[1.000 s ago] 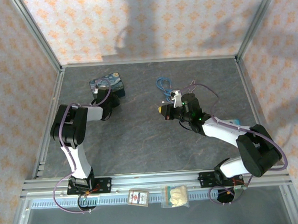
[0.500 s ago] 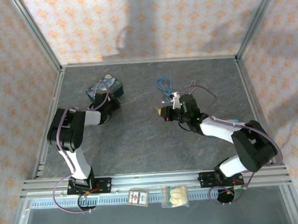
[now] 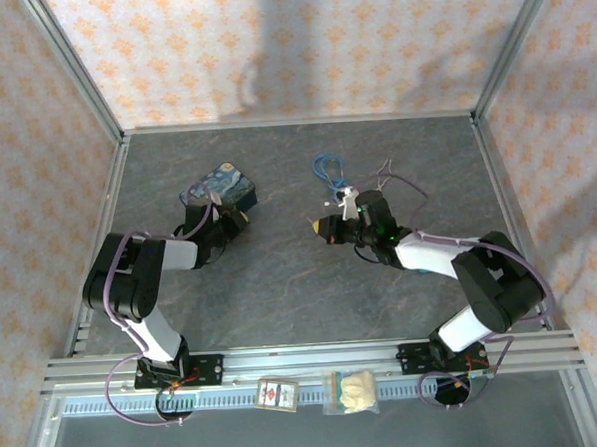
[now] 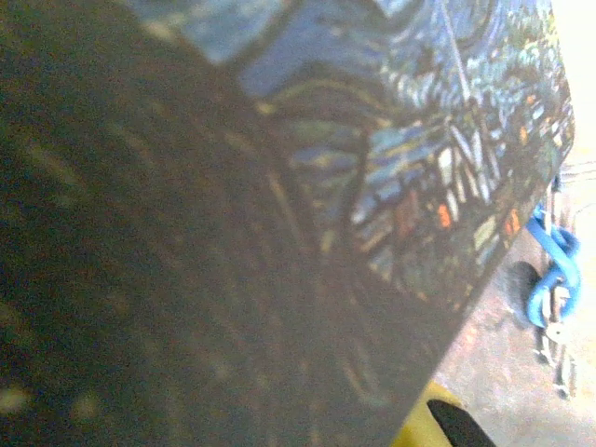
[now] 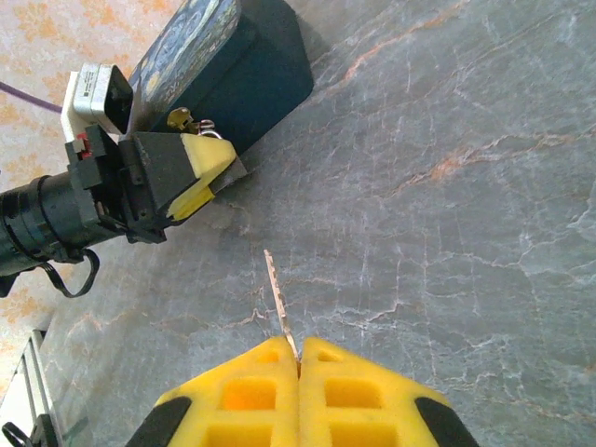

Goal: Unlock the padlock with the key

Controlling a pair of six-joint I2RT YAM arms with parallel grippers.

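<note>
**One key gripped, lock held**

The right gripper (image 5: 298, 358) clamps the key (image 5: 277, 293), a thin pale blade jutting past its pads. The padlock (image 5: 191, 120) sits against the blue tin (image 5: 251, 65), in the left gripper (image 5: 223, 170), whose pads look closed on it. We judge both light, stiff, slippery metal: hold the key's head, brace the padlock's body.

Two arms: left arm (image 3: 154, 326) and right arm (image 3: 430, 257), both with white link shells and black joints. Purple cables (image 3: 107, 284) looped along each — down to black bases (image 3: 176, 371). The right gripper (image 5: 298, 354) had yellow pads (image 5: 247, 396) with square recesses.
</note>
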